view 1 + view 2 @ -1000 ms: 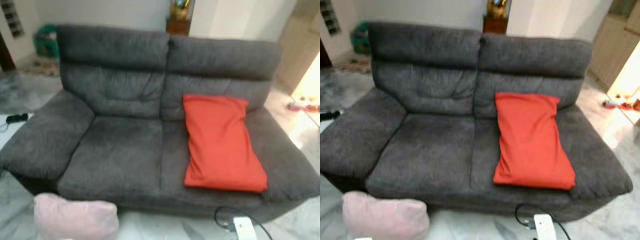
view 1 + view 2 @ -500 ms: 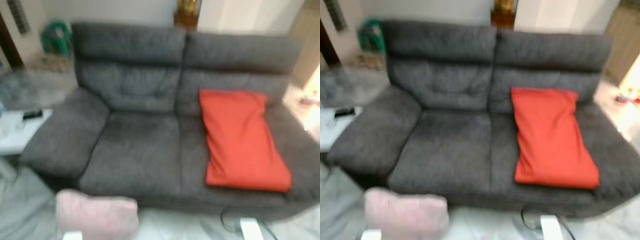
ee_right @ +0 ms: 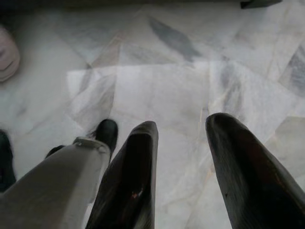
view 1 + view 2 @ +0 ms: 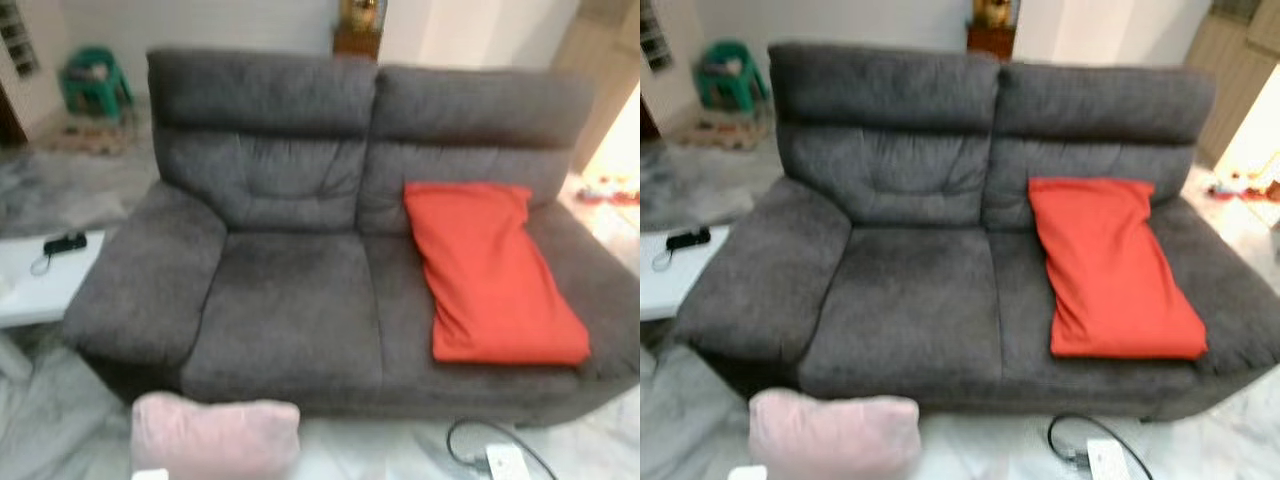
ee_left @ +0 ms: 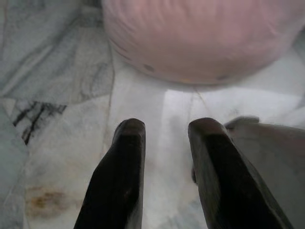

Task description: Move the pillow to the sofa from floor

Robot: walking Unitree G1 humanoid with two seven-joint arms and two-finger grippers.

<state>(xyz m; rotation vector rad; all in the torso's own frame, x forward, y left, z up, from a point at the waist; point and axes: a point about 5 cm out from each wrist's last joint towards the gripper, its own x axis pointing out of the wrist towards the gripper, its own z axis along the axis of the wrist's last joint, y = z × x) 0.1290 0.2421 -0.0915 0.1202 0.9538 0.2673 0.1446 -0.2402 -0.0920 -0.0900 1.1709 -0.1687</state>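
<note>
A pale pink pillow (image 4: 215,437) lies on the marble floor just in front of the dark grey sofa (image 4: 290,300), below its left seat. In the left wrist view the same pink pillow (image 5: 200,40) lies a short way ahead of my left gripper (image 5: 167,131), which is open over bare floor with nothing between its fingers. My right gripper (image 3: 181,131) also stands open above the floor, and an edge of the pink pillow (image 3: 7,55) shows off to one side. A red pillow (image 4: 490,270) rests on the sofa's right seat.
A white low table (image 4: 45,285) with a small black device (image 4: 63,243) stands left of the sofa. A white part of my right arm with a black cable shows at the front right. A green stool (image 4: 95,82) stands at the back left.
The camera has shifted, so the sofa and pillows sit further right in the picture than a second ago and the white table has come into view. The pink pillow has not moved on the floor.
</note>
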